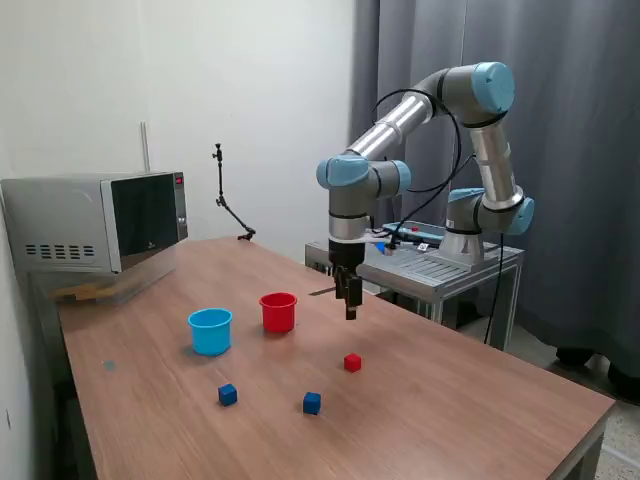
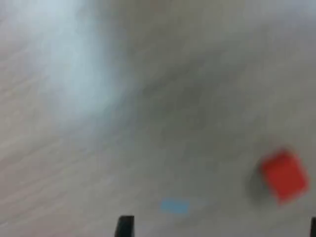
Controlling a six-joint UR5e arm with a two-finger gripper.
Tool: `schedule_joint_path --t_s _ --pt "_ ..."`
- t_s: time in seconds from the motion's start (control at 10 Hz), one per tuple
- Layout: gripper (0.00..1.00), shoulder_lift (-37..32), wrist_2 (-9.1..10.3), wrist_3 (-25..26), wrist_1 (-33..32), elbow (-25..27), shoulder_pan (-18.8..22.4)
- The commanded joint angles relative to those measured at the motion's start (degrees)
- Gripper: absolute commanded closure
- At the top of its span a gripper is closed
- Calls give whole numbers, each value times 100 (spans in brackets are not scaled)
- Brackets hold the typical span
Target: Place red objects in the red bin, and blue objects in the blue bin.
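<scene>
Progress, as I read it from the exterior view, is partial at best: three cubes are out on the bench. I count one red cube and two dark blue cubes, one in front of the blue cup and the other nearer the red cube. So at least these three are left to sort. The red cup and the light blue cup stand upright, near each other, behind the cubes. From this angle I cannot see to the bottom of either cup, so I cannot say whether anything already lies in them. My claw hangs above the bench on the exterior view's right of the red cup, above and behind the red cube, touching nothing. It is fully open, and I see nothing held in it.

Wrist view is badly blurred. The red cube shows off to one side on the wood, not between the fingertips, whose dark tips just enter the frame edge. A small pale blue patch lies on the surface; I cannot tell what it is. No cup appears here.
</scene>
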Motion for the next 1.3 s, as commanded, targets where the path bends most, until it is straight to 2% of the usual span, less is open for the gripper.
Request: schedule_joint_path --t_s 0.0,0.1,0.5,1.2 --pt "0 -88 307 -1374 97 323 304" --pt "0 -97 553 -2224 150 367 322" --pt "0 -114 591 -3066 238 209 462" --pt "0 729 574 -3077 432 -519 393"
